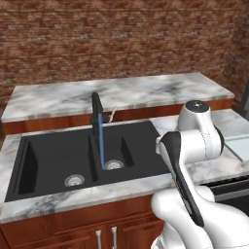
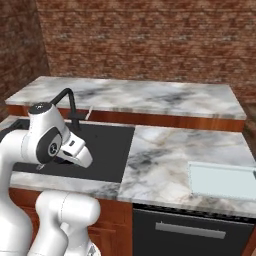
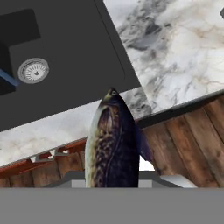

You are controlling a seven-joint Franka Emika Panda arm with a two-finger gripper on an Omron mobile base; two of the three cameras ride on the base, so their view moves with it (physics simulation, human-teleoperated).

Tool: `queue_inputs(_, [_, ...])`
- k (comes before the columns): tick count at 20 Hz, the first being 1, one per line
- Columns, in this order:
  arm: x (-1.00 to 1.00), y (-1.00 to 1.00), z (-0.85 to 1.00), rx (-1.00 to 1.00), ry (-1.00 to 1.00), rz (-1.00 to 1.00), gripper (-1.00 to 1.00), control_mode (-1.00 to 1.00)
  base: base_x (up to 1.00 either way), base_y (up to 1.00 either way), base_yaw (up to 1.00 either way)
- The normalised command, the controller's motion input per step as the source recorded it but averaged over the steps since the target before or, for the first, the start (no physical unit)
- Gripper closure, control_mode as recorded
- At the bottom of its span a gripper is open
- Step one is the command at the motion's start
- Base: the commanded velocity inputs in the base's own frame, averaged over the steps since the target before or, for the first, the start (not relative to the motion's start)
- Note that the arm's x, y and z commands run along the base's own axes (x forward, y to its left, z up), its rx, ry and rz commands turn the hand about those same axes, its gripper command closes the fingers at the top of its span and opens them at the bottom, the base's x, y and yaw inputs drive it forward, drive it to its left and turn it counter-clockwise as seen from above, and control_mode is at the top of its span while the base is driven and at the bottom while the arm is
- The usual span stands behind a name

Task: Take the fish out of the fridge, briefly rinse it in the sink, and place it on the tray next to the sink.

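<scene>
While water streams from faucet [image 1: 97, 108] into sink [image 1: 53, 160], I see fish [image 3: 111, 142] clamped in gripper [image 3: 114, 181], hanging over counter's front edge; tray [image 2: 222, 181] lies well right.

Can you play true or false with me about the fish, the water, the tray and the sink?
1. The fish is lying on the tray. False: the gripper holds it up in front of the counter's edge.
2. Water runs from the faucet into the sink. True: a blue stream falls by the drain.
3. The tray has nothing on it. True.
4. The sink is white. False: it is black.
5. The tray sits inside the sink. False: it rests on the marble counter.
</scene>
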Motion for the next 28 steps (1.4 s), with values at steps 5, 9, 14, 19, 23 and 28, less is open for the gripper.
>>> queue_inputs(5, [0.0,0.0,0.0,0.0,0.0,0.0,1.0,1.0,0.49,0.3,0.01])
queue_inputs(9, [0.0,0.0,0.0,0.0,0.0,0.0,1.0,1.0,0.35,0.44,0.1])
queue_inputs(14, [0.0,0.0,0.0,0.0,0.0,0.0,1.0,1.0,-0.08,0.61,0.18])
queue_inputs(19, [0.0,0.0,0.0,0.0,0.0,0.0,1.0,1.0,-0.06,0.92,0.2])
queue_inputs(23, [0.04,0.0,0.0,0.01,0.0,0.01,1.0,-1.0,0.0,0.46,0.12])
queue_inputs(28, [0.52,-0.64,0.0,0.12,0.03,0.14,1.0,-1.0,0.0,0.0,0.0])
